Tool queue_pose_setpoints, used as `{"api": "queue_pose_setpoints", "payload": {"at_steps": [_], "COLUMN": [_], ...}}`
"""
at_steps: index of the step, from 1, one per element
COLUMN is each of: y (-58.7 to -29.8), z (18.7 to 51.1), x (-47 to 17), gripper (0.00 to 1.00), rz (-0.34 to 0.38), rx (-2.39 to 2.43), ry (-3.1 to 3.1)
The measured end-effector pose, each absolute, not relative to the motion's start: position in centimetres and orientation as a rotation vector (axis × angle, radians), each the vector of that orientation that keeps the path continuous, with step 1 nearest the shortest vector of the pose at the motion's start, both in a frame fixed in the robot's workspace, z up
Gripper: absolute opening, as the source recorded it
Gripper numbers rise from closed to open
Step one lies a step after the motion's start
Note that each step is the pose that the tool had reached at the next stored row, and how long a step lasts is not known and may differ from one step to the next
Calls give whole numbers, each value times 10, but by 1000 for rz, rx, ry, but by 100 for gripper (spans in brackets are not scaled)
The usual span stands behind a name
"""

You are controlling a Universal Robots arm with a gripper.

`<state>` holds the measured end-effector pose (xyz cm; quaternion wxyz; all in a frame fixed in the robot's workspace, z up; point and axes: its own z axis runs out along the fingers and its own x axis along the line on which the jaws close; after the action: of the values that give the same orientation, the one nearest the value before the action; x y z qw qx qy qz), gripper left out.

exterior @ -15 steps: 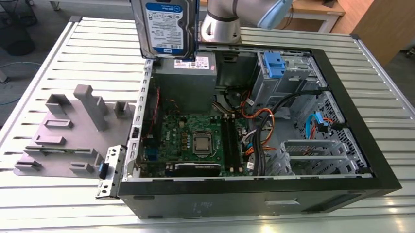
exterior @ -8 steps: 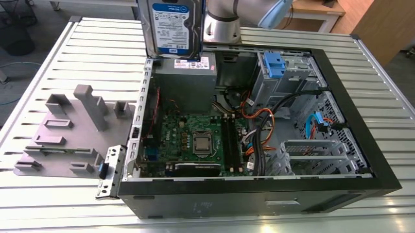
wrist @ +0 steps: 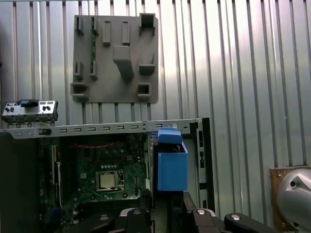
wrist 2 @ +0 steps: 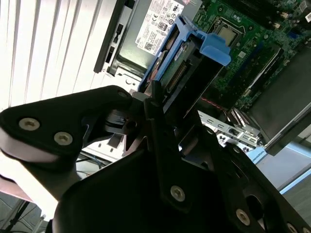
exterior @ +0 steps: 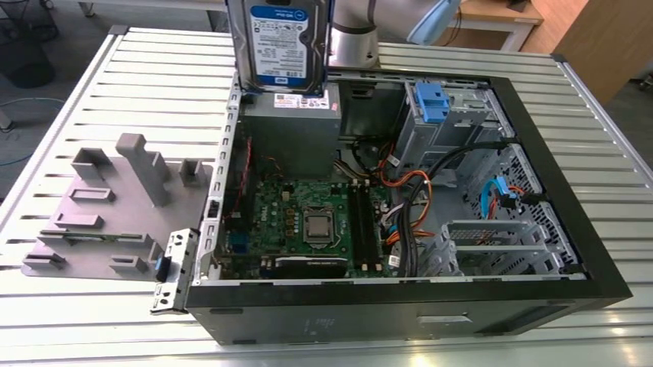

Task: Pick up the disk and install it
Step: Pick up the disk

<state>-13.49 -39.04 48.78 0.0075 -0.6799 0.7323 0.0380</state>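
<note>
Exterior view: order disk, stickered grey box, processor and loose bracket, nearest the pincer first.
1. disk, held by the pincer, top of view.
2. grey box, just beneath the disk.
3. processor, mid-board.
4. bracket, beside the case, at the exterior view's left.

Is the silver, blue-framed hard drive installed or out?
Out: the gripper holds the hard drive upright above the open black computer case.
</note>
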Motion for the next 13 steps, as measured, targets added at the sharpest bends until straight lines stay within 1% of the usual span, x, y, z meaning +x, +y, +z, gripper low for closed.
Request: {"api": "queue_pose_setpoints", "payload": {"at_steps": [13], "y": [-390], "z": [488], "x": [-109], "gripper": [35], "rz": [119], "rx": [-2126], "ry": [2290]}}
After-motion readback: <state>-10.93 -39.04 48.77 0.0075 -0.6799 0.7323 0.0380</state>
